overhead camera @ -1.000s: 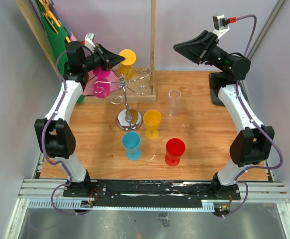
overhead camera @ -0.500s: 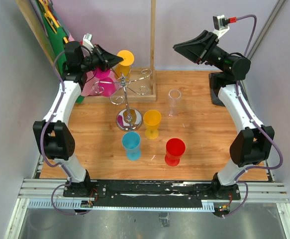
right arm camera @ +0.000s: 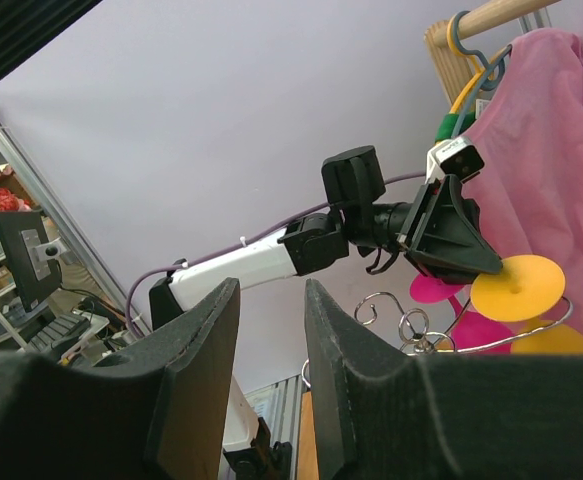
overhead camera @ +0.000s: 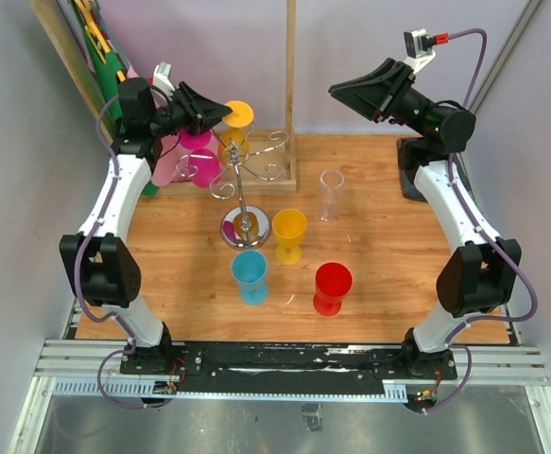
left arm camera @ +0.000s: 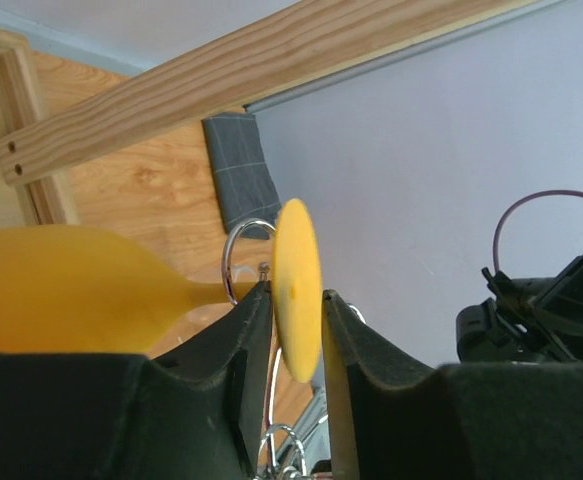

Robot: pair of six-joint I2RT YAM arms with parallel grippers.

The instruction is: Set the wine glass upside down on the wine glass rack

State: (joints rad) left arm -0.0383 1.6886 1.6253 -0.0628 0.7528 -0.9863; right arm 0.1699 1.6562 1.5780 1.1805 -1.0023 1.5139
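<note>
Yellow glass [left arm camera: 296, 290] perhaps touching rack [overhead camera: 246, 227] curl

Bright, even light is filling every view, leaving faint shadows on the tabletop [overhead camera: 388, 265]; the left tool [left arm camera: 296, 296] is blurring at six o'clock.

- You had a wooden counter [overhead camera: 388, 274] under everything.
- The wine glass rack [overhead camera: 244, 225] stood on its round shiny base left of centre.
- A yellow goblet [overhead camera: 288, 230] stood upright just beside that base, on its right.
- A blue goblet [overhead camera: 249, 274] and a red goblet [overhead camera: 332, 287] stood nearer you.
- A clear glass [overhead camera: 330, 194] stood farther back, right of the rack.
- A wooden frame [overhead camera: 291, 161] rested at the far edge.
</note>
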